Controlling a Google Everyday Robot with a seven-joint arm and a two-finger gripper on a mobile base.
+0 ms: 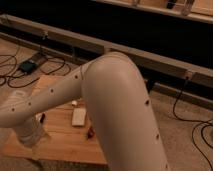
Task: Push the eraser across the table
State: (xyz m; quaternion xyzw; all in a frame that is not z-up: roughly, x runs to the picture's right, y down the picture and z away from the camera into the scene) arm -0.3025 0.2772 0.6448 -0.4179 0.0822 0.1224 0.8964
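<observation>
Left of the cream block (78, 116), at the near left corner of the counter (65, 145), the tool (31, 135) hangs low over the wood, and the arm's pale forearm hides most of what lies under it. Wide or narrow? Fairly wide, because the tool's fingers show faintly, spread apart, beyond its own bulk. The eraser (41, 118) shows only as a dark sliver with a touch of red. It pokes out just beside the tool, on the side toward the block. That puts the eraser behind the tool, left of the block, much closer to the tool; whether they touch, I can't say. Its long axis seems to run away from the camera, though too little shows to be sure. My read is that a sideways sweep from here would send it toward the block. The pen (91, 132), just beyond the block and nearer the camera, could get in the way.
</observation>
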